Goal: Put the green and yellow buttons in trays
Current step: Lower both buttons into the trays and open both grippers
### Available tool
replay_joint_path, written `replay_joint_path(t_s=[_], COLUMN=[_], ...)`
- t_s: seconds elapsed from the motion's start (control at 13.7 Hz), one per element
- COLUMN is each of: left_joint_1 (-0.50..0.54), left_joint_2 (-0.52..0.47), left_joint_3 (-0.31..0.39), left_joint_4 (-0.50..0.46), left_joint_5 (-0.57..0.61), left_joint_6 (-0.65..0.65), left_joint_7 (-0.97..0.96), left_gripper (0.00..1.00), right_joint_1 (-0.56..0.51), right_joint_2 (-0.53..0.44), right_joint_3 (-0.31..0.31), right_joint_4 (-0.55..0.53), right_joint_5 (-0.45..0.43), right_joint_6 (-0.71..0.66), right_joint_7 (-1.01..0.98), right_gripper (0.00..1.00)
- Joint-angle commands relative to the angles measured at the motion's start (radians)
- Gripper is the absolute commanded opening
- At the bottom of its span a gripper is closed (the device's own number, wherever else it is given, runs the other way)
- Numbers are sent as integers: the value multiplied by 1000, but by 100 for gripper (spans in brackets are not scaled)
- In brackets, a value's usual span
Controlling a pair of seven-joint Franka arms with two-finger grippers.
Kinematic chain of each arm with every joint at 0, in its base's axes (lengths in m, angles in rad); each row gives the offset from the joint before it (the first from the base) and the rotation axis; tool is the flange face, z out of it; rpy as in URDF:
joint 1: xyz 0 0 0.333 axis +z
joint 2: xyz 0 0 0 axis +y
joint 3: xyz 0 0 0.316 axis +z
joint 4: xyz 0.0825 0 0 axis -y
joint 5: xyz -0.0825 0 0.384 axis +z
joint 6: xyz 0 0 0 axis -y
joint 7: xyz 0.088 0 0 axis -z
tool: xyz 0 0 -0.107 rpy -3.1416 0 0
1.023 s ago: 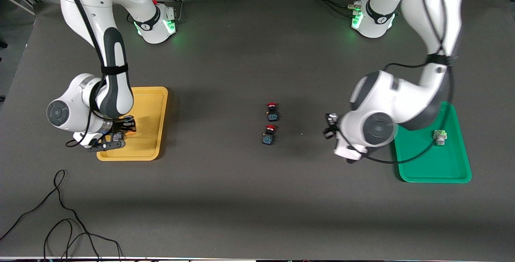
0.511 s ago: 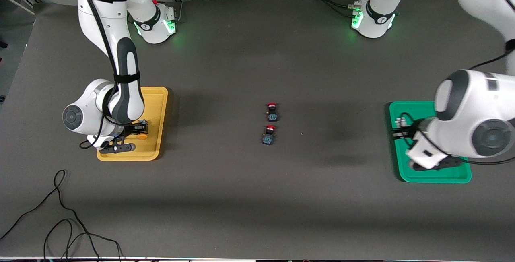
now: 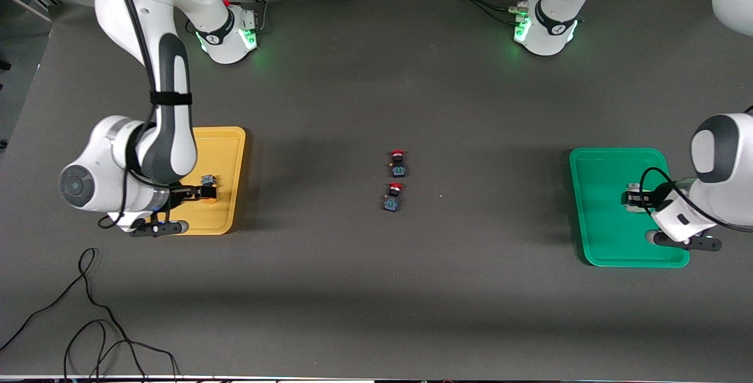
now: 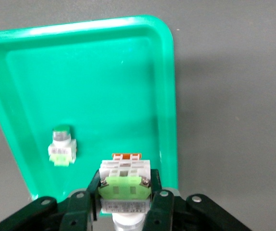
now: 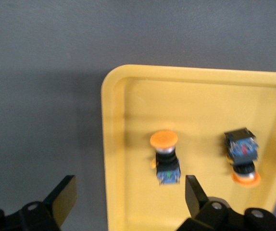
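My left gripper [image 4: 125,192] is shut on a whitish-grey button with a bright green part [image 4: 124,182] and holds it over the green tray [image 4: 104,72], near its rim. A second green button [image 4: 61,147] lies in that tray. In the front view the left gripper [image 3: 634,199] is over the green tray [image 3: 594,206]. My right gripper [image 5: 128,197] is open and empty, straddling the rim of the yellow tray [image 5: 200,96]. Two orange-capped buttons [image 5: 166,159] [image 5: 243,154] lie in it. The front view shows the right gripper [image 3: 179,193], the yellow tray [image 3: 229,153] and one yellow button [image 3: 207,187].
Two dark buttons with red caps [image 3: 398,162] [image 3: 393,196] lie mid-table, one just nearer the front camera than the other. Loose black cables [image 3: 88,324] lie on the grey mat at the right arm's end, near the front edge.
My left arm has swung from mid-table to over the green tray, carrying the green button. My right gripper has opened, left a yellow button in the yellow tray and drawn back.
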Motion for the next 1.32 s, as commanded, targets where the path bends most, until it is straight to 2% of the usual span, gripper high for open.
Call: replay_joint_path(t_s=[0.0,0.29,0.44,0.66,0.73,0.8,0.88,0.95,1.1,1.24], left_joint_1=[31,46,49,49,48,48,48,48,45,33], left_joint_2=[-75,-55,-31,-12,-9,-9,-14,-23,-70,-157], left_joint_3=[-10,5,10,36,45,48,48,48,47,39], left_joint_4=[-215,-404,-422,-424,-422,-422,-421,-421,-418,-377], left_joint_5=[36,39,39,39,39,39,39,39,36,21], left_joint_6=[221,543,600,624,624,624,619,608,579,427], left_joint_7=[9,12,13,53,53,55,55,41,30,26], left_gripper=[0,0,0,0,24,90,100,100,100,100], right_joint_1=[7,25,28,28,27,18,9,-39,-183,-348], right_joint_2=[-92,-221,-284,-330,-362,-405,-434,-460,-505,-545], right_joint_3=[-4,-4,-1,-6,-1,11,34,68,207,389], right_joint_4=[97,203,225,252,254,251,243,237,225,206], right_joint_5=[-107,-242,-294,-319,-354,-389,-411,-422,-440,-494], right_joint_6=[-144,-277,-313,-357,-359,-357,-357,-357,-357,-351], right_joint_7=[116,205,210,211,220,240,255,259,259,262], right_gripper=[100,100,100,100,100,100,100,100,100,100])
